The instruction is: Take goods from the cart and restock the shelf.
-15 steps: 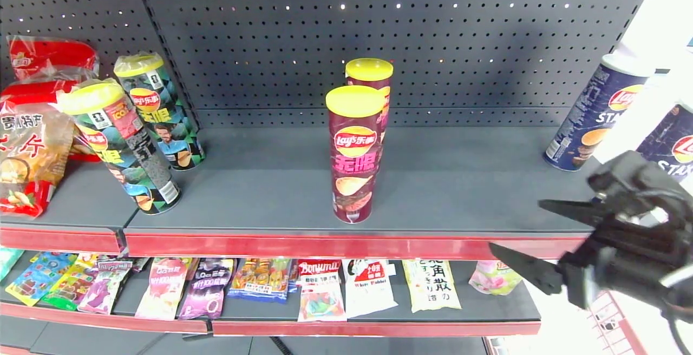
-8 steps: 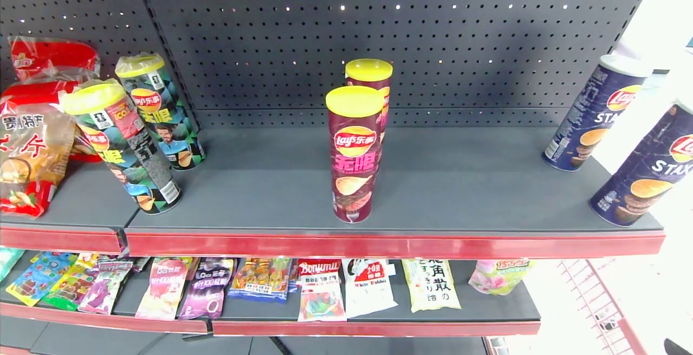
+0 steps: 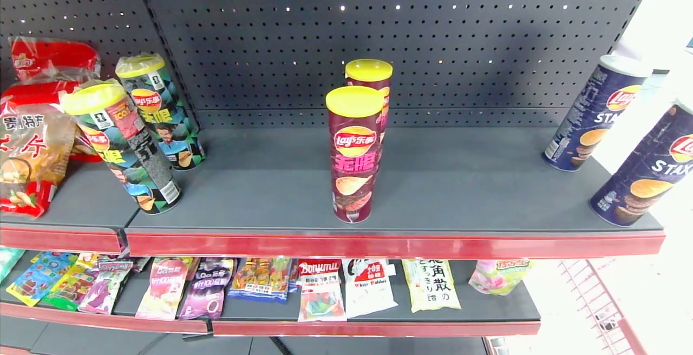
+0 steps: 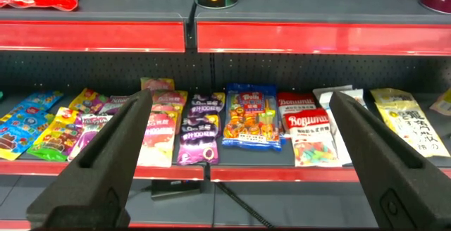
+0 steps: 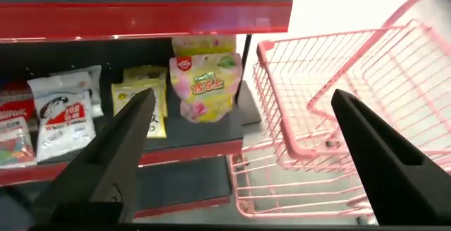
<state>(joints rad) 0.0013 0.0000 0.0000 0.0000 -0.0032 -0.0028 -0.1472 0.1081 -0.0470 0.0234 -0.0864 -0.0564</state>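
Observation:
On the grey shelf (image 3: 449, 192), two maroon cans with yellow lids (image 3: 353, 152) stand in the middle, one behind the other. Two dark-blue cans stand at the right end, one at the back (image 3: 593, 114) and one at the front corner (image 3: 644, 168). The pink wire cart (image 5: 338, 35) sits low beside the shelf's right end, and its edge (image 3: 601, 301) is also in the head view. My right gripper (image 5: 243, 92) is open with nothing in it, low before the cart. My left gripper (image 4: 241, 96) is open, holds nothing, and faces the lower shelf.
Two teal patterned cans (image 3: 135, 138) and red snack bags (image 3: 38, 122) fill the shelf's left end. Several candy packets (image 3: 319, 290) lie along the lower shelf (image 4: 239, 171). Wide bare stretches of shelf lie either side of the maroon cans.
My right gripper, open at the shelf's right front edge a second ago, has dropped out of the head view. The front blue can it partly covered now stands in full sight.

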